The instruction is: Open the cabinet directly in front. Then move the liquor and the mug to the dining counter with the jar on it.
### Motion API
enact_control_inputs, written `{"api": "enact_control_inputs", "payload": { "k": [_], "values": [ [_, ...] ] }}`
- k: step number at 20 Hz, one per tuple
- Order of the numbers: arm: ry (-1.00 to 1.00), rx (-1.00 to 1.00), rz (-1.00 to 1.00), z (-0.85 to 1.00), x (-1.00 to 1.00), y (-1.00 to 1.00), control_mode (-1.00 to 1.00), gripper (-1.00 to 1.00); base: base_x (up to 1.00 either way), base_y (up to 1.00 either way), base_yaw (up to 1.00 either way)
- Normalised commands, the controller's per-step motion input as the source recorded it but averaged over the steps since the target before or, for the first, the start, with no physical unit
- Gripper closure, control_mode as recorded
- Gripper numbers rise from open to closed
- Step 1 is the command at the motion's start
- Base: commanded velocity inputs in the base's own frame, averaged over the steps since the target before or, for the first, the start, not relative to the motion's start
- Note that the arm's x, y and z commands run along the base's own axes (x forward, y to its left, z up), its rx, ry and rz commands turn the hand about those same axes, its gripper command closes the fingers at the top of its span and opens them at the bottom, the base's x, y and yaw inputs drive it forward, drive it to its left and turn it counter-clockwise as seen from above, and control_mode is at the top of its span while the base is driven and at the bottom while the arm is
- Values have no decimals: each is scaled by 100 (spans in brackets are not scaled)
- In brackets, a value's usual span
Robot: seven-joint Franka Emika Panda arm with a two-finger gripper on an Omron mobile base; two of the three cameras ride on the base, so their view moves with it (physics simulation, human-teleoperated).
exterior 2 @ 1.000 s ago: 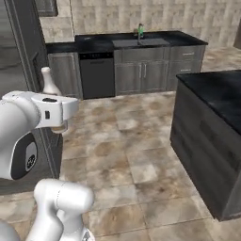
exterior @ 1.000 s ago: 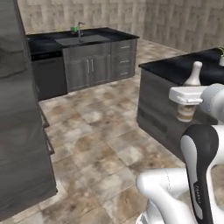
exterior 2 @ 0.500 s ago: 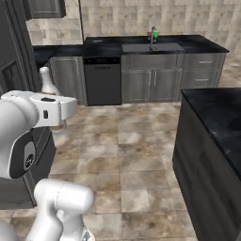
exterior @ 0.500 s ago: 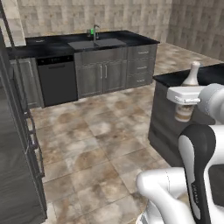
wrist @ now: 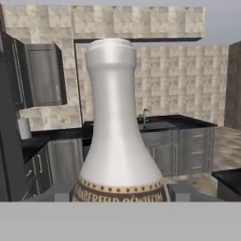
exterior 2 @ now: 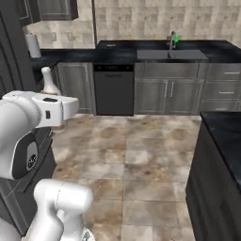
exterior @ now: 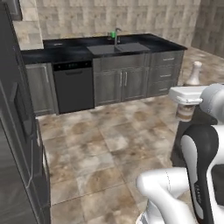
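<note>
— One view, the hand's, shows cream letters on the liquor (wrist: pixel 117 141). What else?
— The gripper (wrist: pixel 117 192) pinches it upright, far in front of the sink (exterior: pixel 117 47).

The liquor (wrist: pixel 117 132) bottle's base is hidden behind the grey gripper body in the hand view.

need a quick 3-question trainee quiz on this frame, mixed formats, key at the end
1. True or false: the pincer is shut on the liquor.
2. The liquor bottle is: A) lying flat B) upright C) upside down.
3. Which black appliance stands left of the sink in the far counter's cabinet run?

Key: 1 true. 2 B. 3 the dishwasher.
</note>
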Motion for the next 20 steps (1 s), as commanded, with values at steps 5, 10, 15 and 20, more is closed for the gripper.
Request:
{"api": "enact_control_inputs", "payload": {
  "k": [5,10,15,20],
  "values": [
    [0,0,0,0,0,0,100,100,100,-5,23],
    [0,0,0,0,0,0,100,100,100,-25,18],
    [0,0,0,0,0,0,100,100,100,-26,17],
    [0,0,0,0,0,0,100,100,100,-25,16]
  ]
}}
